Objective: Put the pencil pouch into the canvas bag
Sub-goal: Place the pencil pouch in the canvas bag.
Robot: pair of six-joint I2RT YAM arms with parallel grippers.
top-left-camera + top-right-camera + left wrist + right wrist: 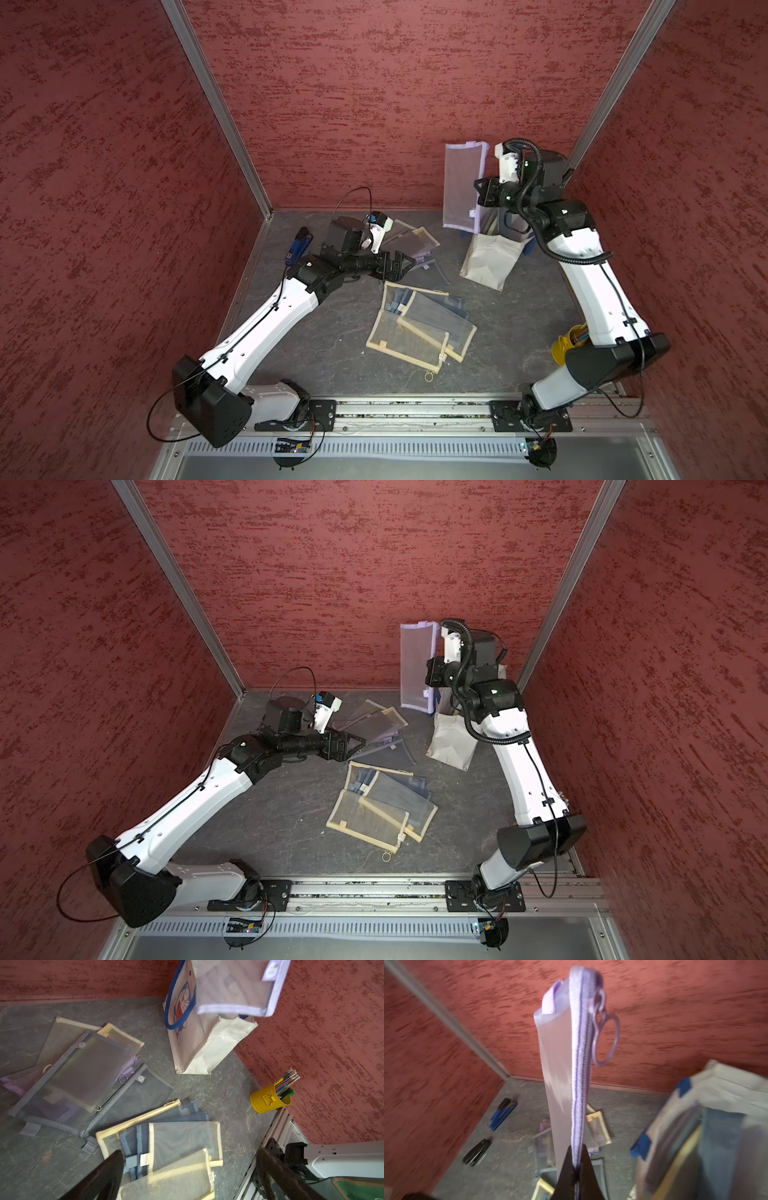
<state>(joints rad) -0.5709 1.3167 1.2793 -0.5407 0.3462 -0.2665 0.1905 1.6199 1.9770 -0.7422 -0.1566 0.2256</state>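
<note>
A lilac mesh pencil pouch (464,187) hangs upright in the air at the back right, beside and above the canvas bag (492,257). My right gripper (577,1151) is shut on the pouch's zipper edge (581,1076); the ring pull dangles at the far end. The off-white bag (207,1047) with blue handles stands on the table, and several pouches show inside its mouth (685,1136). My left gripper (409,264) hovers open above the loose pouches, holding nothing, its dark fingers (108,1172) wide apart.
A pile of beige and blue mesh pouches (419,328) lies mid-table, with a grey and lilac pile (79,1076) behind it. A yellow cup of pencils (270,1098) stands at the right wall. A blue tool (502,1114) and a black one (477,1152) lie at the left wall.
</note>
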